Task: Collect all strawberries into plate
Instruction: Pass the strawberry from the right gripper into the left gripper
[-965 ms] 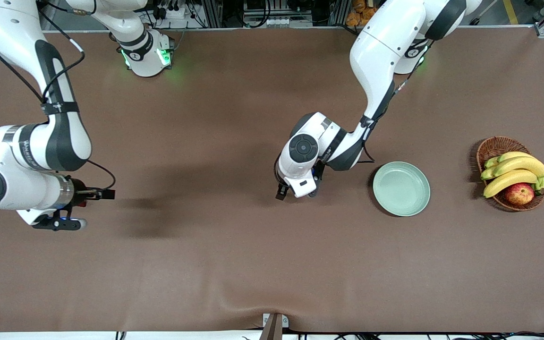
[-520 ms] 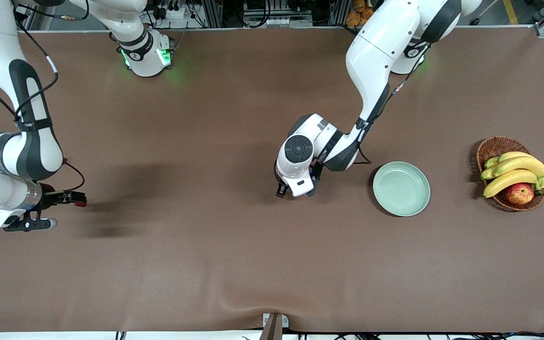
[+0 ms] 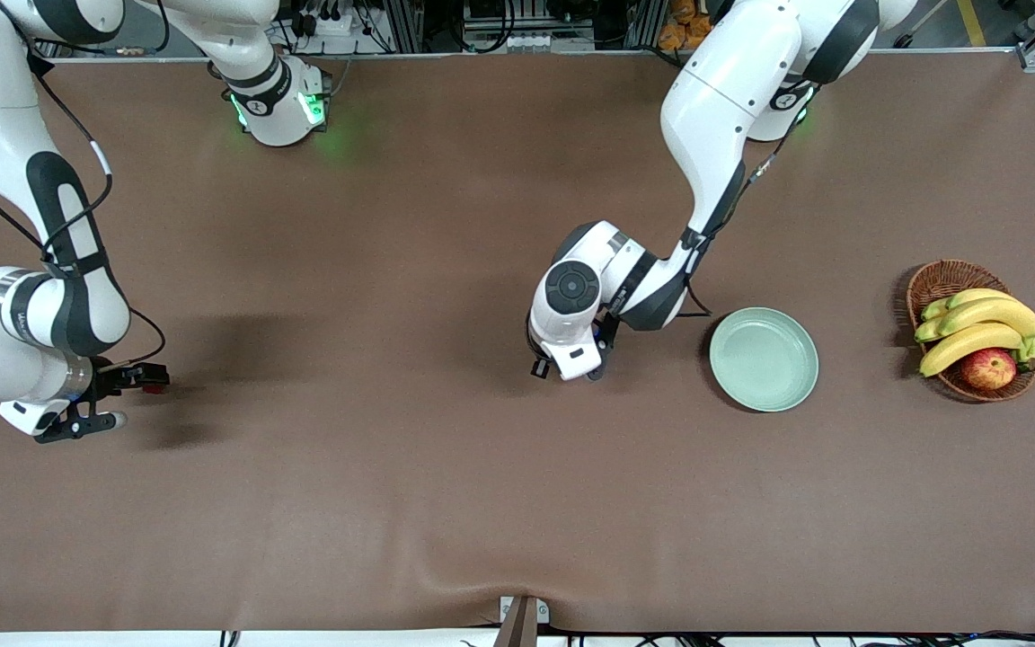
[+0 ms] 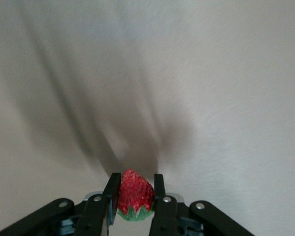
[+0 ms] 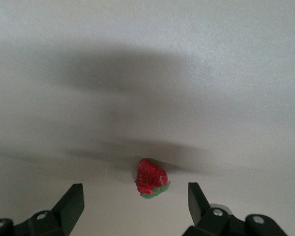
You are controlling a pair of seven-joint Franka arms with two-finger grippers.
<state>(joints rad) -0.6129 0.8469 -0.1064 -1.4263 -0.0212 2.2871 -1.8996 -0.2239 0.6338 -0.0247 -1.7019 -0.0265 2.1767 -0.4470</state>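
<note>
L gripper [image 4: 135, 201] clamped on strawberry [image 4: 134, 194], low beside plate [image 3: 764, 358] | R gripper [image 5: 136, 206] jaws wide over 2nd strawberry [image 5: 150, 178] on cloth, R-arm end | plate bare, near basket [image 3: 942, 280]

a wide table [image 3: 410, 503] covered in a brown cloth fills the front view, with a small ripple in the cloth at the edge nearest the camera. a round, shallow, pale mint-green plate [image 3: 764, 359] lies on the cloth toward the left arm's end. a brown wicker basket [image 3: 947, 280] holding bananas [image 3: 977, 328] and a red-yellow apple [image 3: 988, 368] sits on the cloth closer still to that end, well apart from the plate. at the right arm's end, a small red strawberry [image 5: 150, 178] with a green cap lies on the cloth in a patch of shadow. two white arm bases [image 3: 279, 106] stand on the table along its edge farthest from the camera.
</note>
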